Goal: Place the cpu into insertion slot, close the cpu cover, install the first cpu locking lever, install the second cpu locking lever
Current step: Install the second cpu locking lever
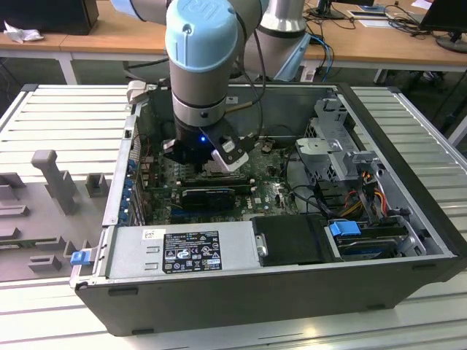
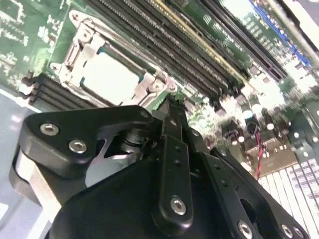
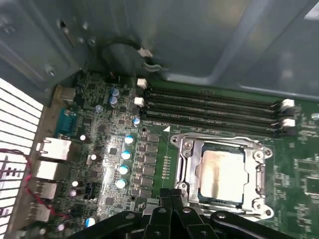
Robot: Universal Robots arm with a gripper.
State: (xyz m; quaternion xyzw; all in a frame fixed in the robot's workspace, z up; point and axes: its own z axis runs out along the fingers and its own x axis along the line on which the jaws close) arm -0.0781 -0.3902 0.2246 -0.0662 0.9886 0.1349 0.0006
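1. Wooden desks stand behind the slatted table [image 1: 408, 124] carrying our open computer case [image 1: 241, 281].
2. We see the motherboard [image 3: 114, 149] under the arm [image 1: 204, 65].
3. Our tool [image 3: 172, 199], fingers pressed together and empty, hangs just beside the insertion slot [image 3: 187, 164].
4. We find the cpu [image 3: 222, 172] seated, the cpu cover [image 2: 79, 52] down around it.
5. We judge lever work needs steady, low pressure.

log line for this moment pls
cpu: seated in slot | cover: closed over it | gripper: jaws shut, empty, beside slot
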